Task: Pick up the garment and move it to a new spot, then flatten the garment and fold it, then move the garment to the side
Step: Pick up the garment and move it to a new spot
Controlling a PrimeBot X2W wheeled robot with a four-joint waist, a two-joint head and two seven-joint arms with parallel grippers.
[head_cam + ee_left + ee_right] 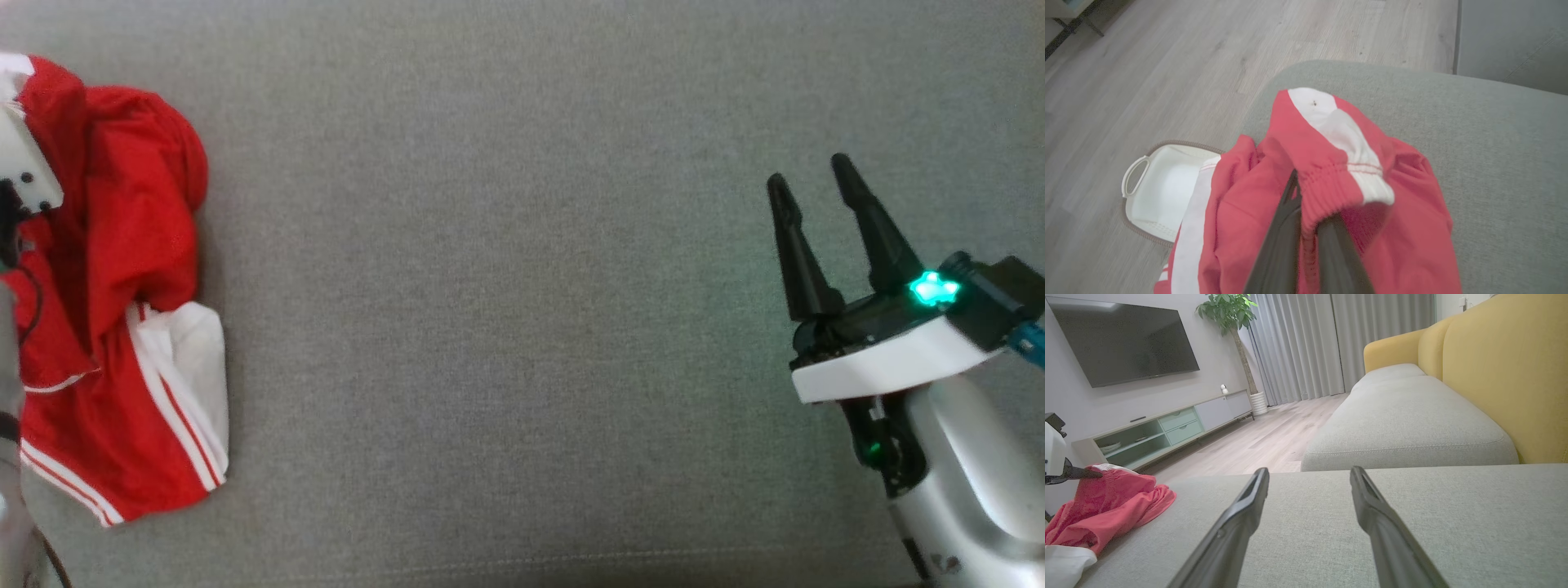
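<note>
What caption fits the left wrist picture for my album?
Left gripper, jaws shut, pinches the waistband of the red garment on the grey sofa.

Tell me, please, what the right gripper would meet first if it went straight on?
Probably the grey sofa seat cushion ahead of the right gripper, across a gap; depth is unclear.

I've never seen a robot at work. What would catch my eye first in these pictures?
The bright red garment with white stripes, crumpled at the far left of the grey sofa cushion, stands out most. The left gripper is shut on its elastic waistband. At the lower right, the right gripper hangs open above bare cushion, a green light glowing on its wrist.
</note>
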